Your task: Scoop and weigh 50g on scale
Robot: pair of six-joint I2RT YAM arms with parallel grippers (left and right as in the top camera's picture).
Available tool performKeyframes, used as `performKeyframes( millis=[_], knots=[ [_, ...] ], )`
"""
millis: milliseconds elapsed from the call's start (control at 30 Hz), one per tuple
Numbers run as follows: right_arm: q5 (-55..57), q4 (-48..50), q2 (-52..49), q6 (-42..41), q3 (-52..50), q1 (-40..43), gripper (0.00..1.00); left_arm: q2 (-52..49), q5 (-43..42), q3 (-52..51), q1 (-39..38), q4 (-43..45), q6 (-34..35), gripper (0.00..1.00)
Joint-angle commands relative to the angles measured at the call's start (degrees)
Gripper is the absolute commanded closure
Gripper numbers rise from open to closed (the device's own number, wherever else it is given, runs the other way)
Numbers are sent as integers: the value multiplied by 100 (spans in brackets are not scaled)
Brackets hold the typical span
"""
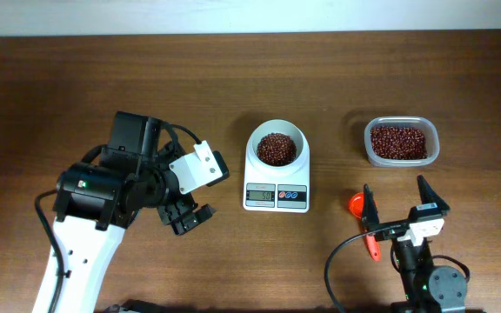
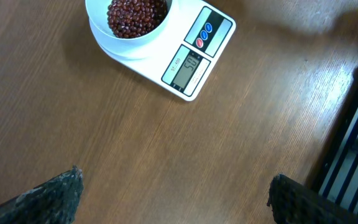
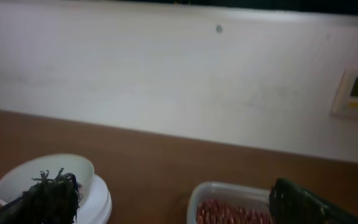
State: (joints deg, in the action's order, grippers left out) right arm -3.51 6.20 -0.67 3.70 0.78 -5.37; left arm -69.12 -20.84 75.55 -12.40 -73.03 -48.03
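At centre frame the scale (image 1: 276, 196) seems to read 50, beans (image 1: 276, 149) in its bowl (image 1: 253, 146); left gripper (image 1: 191, 219) and right gripper (image 1: 394, 184) gape empty; weighing looks done.

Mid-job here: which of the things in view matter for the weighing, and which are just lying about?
For the job:
- scale
- bowl on it
- beans
- tub holding more of them
- scoop

Just there:
- wall panel
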Motion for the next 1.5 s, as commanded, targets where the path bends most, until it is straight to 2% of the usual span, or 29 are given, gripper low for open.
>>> performKeyframes(
  millis=[0,233,333,400,533,667,1267,1467],
  knots=[
    [313,-214,48,63,-46,-39,1,-13,-81,31,20,9,-70,1],
    [455,-1080,48,63,-46,-39,1,-13,-81,31,20,9,-70,1],
    [546,-1097,48,94,-46,-28,1,-13,-81,31,20,9,-70,1],
    [546,-1095,48,472,-46,-17,1,-13,-83,31,20,9,-70,1],
    [520,-1095,48,466,-44,-101,1,-13,-81,31,20,9,-70,1],
    [549,-1097,48,160,-46,-101,1,-13,-81,31,20,9,-70,1],
    [868,-1069,48,-94,-44,-328,1,-13,-83,31,20,9,-70,1],
    [863,-1049,35,-96,-44,-778,1,-13,-81,31,20,9,-70,1]
  ],
)
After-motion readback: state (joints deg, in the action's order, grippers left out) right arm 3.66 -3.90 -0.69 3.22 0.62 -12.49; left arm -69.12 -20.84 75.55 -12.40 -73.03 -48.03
